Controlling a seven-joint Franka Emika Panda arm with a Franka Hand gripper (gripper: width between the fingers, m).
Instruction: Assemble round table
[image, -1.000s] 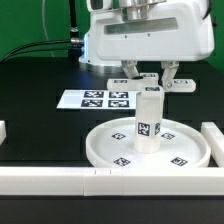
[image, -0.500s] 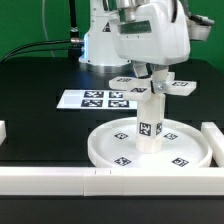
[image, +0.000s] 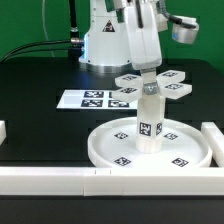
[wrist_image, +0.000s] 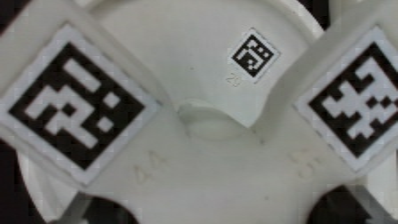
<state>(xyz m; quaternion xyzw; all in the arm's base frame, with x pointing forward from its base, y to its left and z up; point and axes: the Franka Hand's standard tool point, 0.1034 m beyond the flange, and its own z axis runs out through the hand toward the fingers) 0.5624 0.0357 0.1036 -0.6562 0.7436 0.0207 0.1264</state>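
The large round rimmed disc lies flat on the black table. The stubby cylinder post stands upright at its centre. The small cross-shaped piece sits on top of the post, its tagged arms spread out flat. My gripper comes straight down and is shut on this piece. In the wrist view the cross-shaped piece fills the frame, with large tags on two arms. My gripper holds it between two dark fingertips. A tag on the disc shows beyond it.
The marker board lies behind the disc, toward the exterior view's left. Long white bars run along the front, stand at the exterior view's right and show at its left edge. The arm's base stands at the back.
My gripper has turned about its vertical axis over the post. The cross-shaped piece has turned with it and stays on top of the post. The disc and post have not moved.
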